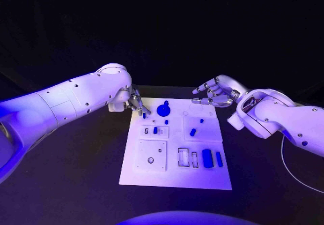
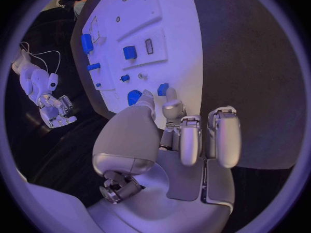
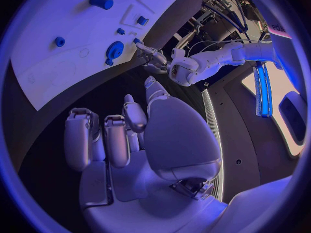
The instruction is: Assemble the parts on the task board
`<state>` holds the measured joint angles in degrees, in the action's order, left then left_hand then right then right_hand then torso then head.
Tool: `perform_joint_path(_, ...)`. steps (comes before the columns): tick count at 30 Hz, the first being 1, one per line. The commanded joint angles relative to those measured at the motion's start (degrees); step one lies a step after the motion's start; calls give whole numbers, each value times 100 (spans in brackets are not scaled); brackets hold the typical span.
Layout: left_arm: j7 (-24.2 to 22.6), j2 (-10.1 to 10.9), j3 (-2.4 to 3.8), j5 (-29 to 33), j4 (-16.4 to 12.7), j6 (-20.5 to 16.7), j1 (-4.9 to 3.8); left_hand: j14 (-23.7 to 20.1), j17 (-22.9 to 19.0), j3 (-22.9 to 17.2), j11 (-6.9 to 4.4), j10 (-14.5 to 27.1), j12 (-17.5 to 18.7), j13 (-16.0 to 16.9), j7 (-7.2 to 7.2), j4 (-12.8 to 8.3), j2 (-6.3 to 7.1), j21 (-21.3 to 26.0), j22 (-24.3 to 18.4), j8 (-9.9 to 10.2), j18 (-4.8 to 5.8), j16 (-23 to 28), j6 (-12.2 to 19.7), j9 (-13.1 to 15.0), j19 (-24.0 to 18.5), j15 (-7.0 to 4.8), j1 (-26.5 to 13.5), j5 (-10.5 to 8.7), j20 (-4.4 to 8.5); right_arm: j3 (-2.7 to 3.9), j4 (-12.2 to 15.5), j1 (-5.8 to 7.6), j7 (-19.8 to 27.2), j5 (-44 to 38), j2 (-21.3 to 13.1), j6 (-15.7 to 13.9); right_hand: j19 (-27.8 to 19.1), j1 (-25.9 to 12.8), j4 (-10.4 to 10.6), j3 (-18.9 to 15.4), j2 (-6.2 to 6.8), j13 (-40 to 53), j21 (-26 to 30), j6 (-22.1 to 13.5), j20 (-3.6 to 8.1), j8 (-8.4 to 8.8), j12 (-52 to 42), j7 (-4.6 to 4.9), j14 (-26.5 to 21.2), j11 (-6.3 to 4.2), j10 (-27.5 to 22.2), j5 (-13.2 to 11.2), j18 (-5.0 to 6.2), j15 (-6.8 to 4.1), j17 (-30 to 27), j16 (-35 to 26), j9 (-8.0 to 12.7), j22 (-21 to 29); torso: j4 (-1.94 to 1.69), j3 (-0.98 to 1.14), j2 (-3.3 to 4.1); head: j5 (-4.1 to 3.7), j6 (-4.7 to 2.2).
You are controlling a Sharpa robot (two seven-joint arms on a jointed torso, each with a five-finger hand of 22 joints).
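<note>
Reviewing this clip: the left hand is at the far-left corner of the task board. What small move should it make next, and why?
Probably close the left hand on the small blue part at its fingertips and lift it. In the left wrist view two fingertips flank that part at the edge of the task board; whether they already grip it is unclear. The right hand hovers off the board, holding nothing.

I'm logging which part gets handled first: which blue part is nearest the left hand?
The small blue part at the task board's far left corner, right at the left hand's fingertips; the round blue knob lies farther inboard.
</note>
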<state>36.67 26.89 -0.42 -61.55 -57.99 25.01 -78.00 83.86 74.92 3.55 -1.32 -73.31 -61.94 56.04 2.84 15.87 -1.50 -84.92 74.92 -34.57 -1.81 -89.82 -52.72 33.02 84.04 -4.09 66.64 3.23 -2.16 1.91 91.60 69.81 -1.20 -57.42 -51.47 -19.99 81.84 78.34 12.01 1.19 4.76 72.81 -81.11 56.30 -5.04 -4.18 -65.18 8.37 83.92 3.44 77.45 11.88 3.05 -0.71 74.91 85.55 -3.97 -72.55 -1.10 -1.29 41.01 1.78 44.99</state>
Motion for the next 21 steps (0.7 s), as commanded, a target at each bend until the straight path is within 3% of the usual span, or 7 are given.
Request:
perform_joint_path(1,-63,-32,-3,24,17,151,4,614,1508,16,12,-45,-27,9,-5,-35,-9,-31,881,-34,15,-18,-49,11,290,-45,66,0,33,0,2,-5,44,-17,8,76,-31,-21,-1,-23,-36,0,26,-2,-4,19,5,0,422,-6,-29,33,63,-23,748,-19,-1,3,4,-1,6,5,9)
perform_joint_path(21,-37,-122,-30,25,141,98,31,614,1508,-95,-7,-56,-26,-13,-25,-181,-273,-17,873,-38,11,-18,-52,69,282,-62,432,4,50,0,7,-6,55,-17,7,94,-32,-12,-6,-23,-39,0,29,-2,-4,18,4,0,422,-8,-28,38,64,-23,744,-21,-2,7,3,-2,2,-17,35)
